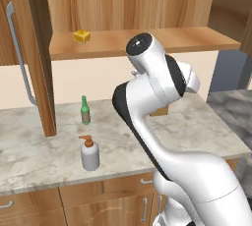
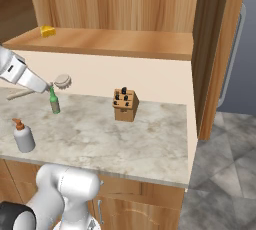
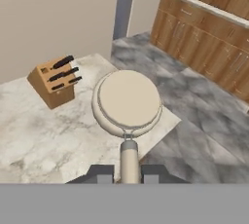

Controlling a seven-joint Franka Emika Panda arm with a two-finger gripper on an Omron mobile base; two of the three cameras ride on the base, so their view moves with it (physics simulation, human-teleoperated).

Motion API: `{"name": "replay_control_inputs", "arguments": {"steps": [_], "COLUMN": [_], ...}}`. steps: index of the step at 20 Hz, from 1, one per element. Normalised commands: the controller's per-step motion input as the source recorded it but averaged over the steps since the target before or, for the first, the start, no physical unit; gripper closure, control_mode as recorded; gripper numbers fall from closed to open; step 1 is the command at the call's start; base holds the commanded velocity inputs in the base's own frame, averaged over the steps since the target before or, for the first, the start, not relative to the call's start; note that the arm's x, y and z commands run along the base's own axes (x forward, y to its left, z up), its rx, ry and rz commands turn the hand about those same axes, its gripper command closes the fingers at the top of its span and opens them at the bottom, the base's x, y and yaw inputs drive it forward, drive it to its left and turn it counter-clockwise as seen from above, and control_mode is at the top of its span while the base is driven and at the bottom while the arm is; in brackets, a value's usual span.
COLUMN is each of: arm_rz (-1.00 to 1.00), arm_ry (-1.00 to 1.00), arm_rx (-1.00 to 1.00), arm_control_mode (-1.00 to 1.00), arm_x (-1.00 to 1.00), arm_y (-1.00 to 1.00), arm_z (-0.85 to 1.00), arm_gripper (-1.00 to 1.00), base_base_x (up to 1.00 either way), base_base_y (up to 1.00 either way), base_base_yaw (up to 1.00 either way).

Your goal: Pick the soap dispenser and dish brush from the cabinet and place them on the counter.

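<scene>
My gripper is pinching the dish brush by its handle, the 2 fingertips pressed against either side of the thin stem. The round pale head sticks straight out ahead of the fingers, held in the air above the counter. From the right base view the brush hangs over the left part of the worktop, just beside the top of the green bottle.

The soap dispenser stands upright on the counter near its front edge, with the green bottle upright farther back toward the wall. The 2 are apart.

The counter is marbled beige-grey stone over wooden drawers; past its right end lies a grey tiled floor. The cabinet hangs open above, its door swung out at the left, and 1 yellow sponge sits on its inner shelf.

A wooden knife block stands on the counter, well right of the brush.
</scene>
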Motion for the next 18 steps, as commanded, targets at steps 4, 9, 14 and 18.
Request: {"name": "replay_control_inputs", "arguments": {"steps": [4,9,14,18], "arm_rz": [0.08,0.08,0.05,0.04], "arm_ry": [0.04,0.04,0.05,0.09], "arm_rx": [0.02,0.01,0.0,0.0], "arm_control_mode": [-1.0,-1.0,-1.0,-1.0], "arm_x": [-0.27,-0.14,0.13,0.28], "arm_y": [0.05,0.07,0.15,0.09], "arm_z": [-0.52,-0.5,-0.43,-0.44], "arm_gripper": [1.0,1.0,1.0,1.0], "base_base_x": [0.0,0.0,0.0,0.0], "base_base_y": [0.0,0.0,0.0,0.0], "base_base_yaw": [0.0,0.0,0.0,0.0]}}
